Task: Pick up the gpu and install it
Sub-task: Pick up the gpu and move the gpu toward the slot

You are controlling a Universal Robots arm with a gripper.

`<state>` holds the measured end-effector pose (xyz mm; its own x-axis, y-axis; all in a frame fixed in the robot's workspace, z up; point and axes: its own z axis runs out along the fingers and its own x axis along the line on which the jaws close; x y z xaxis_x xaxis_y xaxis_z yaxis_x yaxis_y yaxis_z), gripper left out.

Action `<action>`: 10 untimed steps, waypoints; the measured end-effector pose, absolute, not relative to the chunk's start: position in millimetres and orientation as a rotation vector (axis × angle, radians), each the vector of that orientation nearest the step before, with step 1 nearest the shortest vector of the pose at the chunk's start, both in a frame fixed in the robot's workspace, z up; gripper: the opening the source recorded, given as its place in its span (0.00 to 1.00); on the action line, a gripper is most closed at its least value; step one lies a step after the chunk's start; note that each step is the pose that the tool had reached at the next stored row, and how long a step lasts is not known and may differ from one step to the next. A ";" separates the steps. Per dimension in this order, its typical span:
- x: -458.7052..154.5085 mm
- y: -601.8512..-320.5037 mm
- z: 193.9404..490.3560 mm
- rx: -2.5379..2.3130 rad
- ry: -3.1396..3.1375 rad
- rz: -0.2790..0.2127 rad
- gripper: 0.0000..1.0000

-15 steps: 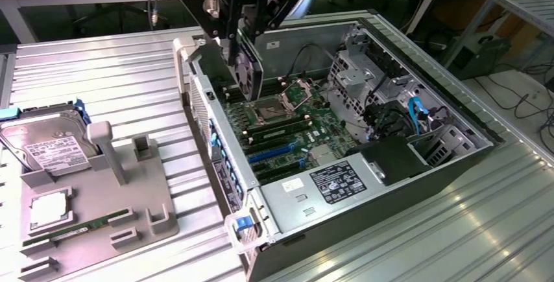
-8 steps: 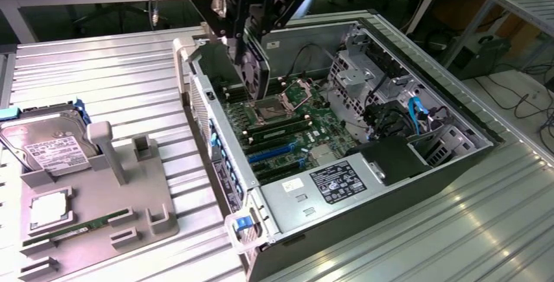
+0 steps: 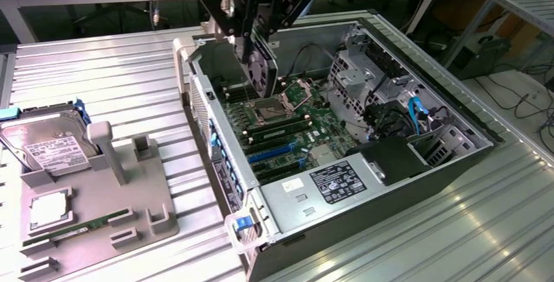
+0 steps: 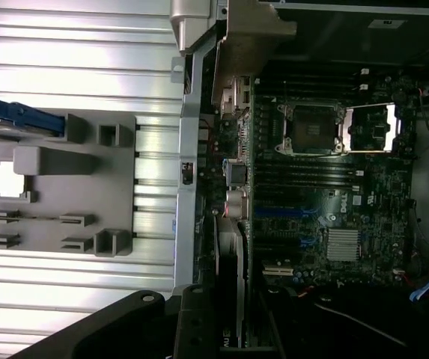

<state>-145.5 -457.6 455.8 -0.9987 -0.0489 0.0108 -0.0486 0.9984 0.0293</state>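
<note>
Exterior view first: the open computer case (image 3: 390, 230) lies on its side on the ribbed metal table (image 3: 104, 74). You can look straight in at the motherboard (image 3: 303, 126), the bare CPU socket (image 3: 272, 108), and the power supply (image 3: 333, 185) with its label at the near end. Blue cables sit by the drive cage (image 3: 416, 117).

The gripper (image 3: 257, 32) is pinched narrow on the gpu (image 3: 259, 68). The card hangs upright, its lower edge down inside the case near the socket, not seated in a slot.

Off to the exterior view's left, a gray fixture (image 3: 147, 223) holds a hard drive (image 3: 43, 142), a RAM stick (image 3: 78, 229) and a square chip (image 3: 48, 207).

The arm is cut off at the top edge, and the fingers cover the card's upper end. From the wrist camera the card is edge-on and dark, so I can't make out its fan.
</note>
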 end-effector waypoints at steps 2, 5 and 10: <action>-143.7 -457.6 455.8 0.077 -3.129 -0.046 0.27; -140.8 -457.6 455.7 0.077 -3.129 -0.046 0.27; -133.4 -457.6 455.7 0.077 -3.129 -0.046 0.27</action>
<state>-133.4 -457.6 455.7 -0.9987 -0.0496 0.0108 -0.0493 0.9984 0.0294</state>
